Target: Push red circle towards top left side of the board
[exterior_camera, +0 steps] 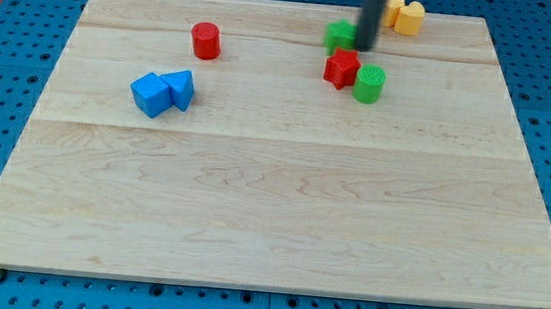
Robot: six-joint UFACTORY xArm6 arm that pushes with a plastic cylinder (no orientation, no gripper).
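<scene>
**Rod tip at the far cluster, red circle apart on the upper left**

The wooden board lies on a blue pegboard surface. The dark rod comes down from the view's top edge, and its tip rests at the right side of a green block whose shape is a star, though the rod partly covers it. Whether tip and block touch cannot be told. The arm carries no pincer: it ends in the plain rod, which has hold of nothing.

The red circle, a short upright cylinder, stands in the board's upper-left part, well apart from the tip and to the view's left of it, with bare wood all round it.

Just below the tip sits a red star-shaped block, and touching its right side a green cylinder. Near the view's top, right of the rod, two yellow blocks stand close together; their shapes are unclear. Toward the view's left, below the red circle, a blue cube and a blue wedge-like block sit touching each other.
</scene>
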